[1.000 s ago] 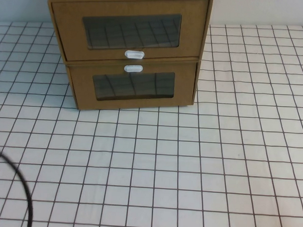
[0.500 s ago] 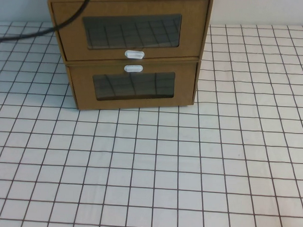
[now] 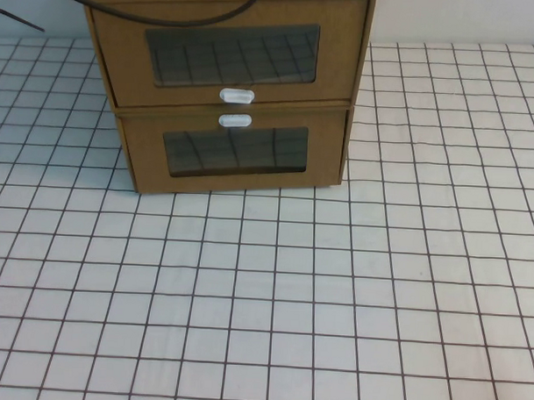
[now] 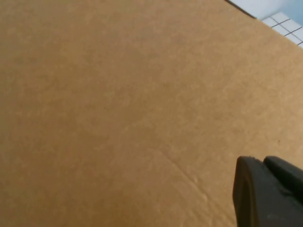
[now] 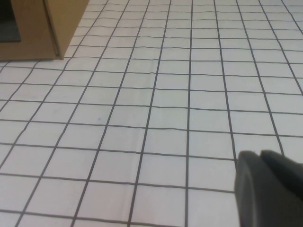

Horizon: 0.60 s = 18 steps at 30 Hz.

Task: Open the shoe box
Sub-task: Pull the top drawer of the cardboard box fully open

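White grid-printed table [image 3: 351,299], pale wall behind. The shoe box [image 3: 337,66] is brown cardboard with 2 stacked, windowed compartments. It stands at the table's far side, long axis crosswise, and its 2 white oval handles [image 3: 236,95] face the robot. The left gripper [image 4: 263,165], closed and empty, hangs close to a plain cardboard face. The right gripper [image 5: 260,158], closed and empty, is low over the table, well apart from the box.

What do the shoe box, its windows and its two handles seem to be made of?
Shoe box: matte brown cardboard, apparently. Windows: likely clear plastic film; the table grid shows in them. Handles: smooth white plastic, probably. Left gripper is close to the cardboard; right gripper above the table.
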Motion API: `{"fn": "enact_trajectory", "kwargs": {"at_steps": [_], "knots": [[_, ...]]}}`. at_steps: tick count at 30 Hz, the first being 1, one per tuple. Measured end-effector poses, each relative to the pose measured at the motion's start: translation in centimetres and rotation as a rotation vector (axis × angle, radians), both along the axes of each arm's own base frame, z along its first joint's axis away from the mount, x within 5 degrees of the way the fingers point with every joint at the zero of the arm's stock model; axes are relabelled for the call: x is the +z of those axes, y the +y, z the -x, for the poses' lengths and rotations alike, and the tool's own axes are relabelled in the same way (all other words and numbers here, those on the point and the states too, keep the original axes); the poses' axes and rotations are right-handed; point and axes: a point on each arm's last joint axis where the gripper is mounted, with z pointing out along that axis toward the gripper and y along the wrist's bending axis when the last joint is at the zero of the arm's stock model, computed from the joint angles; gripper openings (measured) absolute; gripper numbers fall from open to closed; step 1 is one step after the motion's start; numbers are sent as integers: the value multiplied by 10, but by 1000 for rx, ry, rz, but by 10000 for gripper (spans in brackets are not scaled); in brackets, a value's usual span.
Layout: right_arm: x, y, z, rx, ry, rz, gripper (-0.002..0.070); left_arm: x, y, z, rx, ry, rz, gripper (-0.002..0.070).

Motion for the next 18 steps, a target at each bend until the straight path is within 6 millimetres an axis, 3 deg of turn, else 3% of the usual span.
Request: {"fn": "enact_trajectory", "kwargs": {"at_steps": [6,12,18], "knots": [[6,-1,-2,-16,-69,-37,-13,0,0,0,14,-10,-34,-2],[26,-4,-4,-97,-254,-394,-13,-8,1,-5,25,7,-66,-2],[31,-7,-4,-135,-286,-566,-13,-21,1,-7,9,67,-101,-2]]}}
